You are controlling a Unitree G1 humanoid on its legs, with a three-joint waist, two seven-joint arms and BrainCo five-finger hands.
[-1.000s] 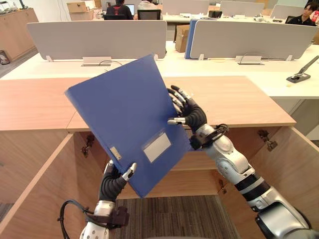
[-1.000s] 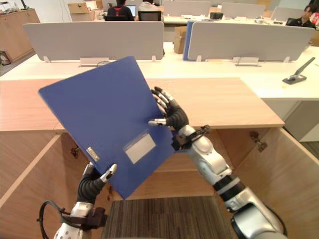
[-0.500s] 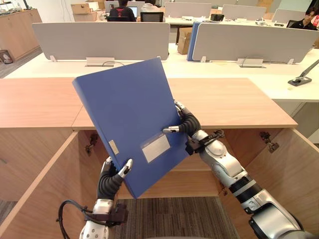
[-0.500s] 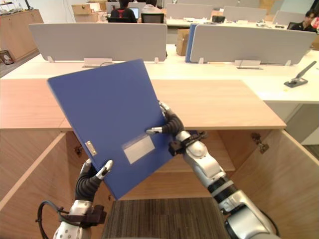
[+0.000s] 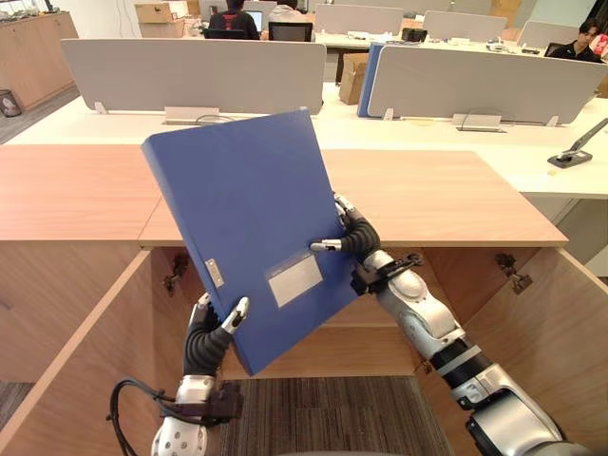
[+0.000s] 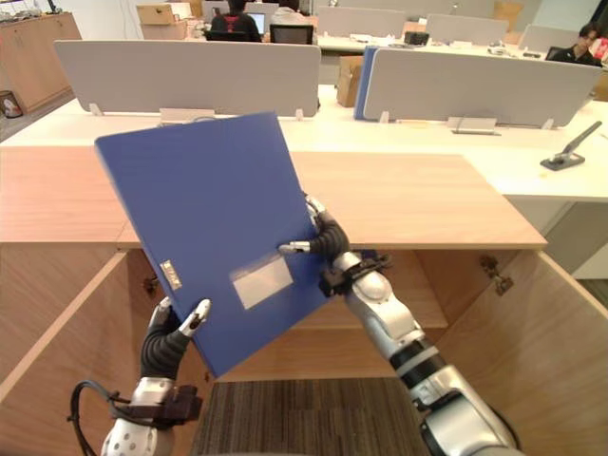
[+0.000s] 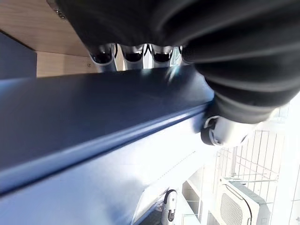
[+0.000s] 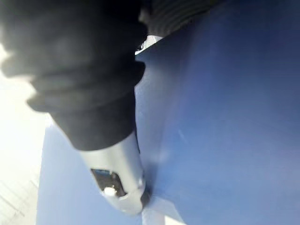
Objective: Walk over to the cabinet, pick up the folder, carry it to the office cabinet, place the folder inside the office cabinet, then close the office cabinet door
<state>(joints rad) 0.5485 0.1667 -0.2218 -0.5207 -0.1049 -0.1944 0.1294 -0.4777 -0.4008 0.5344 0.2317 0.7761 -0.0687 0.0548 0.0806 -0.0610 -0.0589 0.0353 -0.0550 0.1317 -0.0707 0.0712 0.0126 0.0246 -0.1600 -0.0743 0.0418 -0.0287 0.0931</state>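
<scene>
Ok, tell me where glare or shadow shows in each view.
Left wrist view: a bright sheen streaks the folder beside the left robot hand. Right wrist view: white glare washes out the background past the right robot hand. Eye views: even light; the cabinet interior lies in shade.

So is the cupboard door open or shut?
Open. The office cabinet's left door and right door both stand swung outward, baring a hinge inside.

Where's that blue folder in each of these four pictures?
Left eye view: folder centre-left, tilted, between left hand and right hand.
Right eye view: folder further left.
Left wrist view: folder gripped in that hand.
Right wrist view: folder past that hand.
Shared landmark: pale label in both eye views.
</scene>
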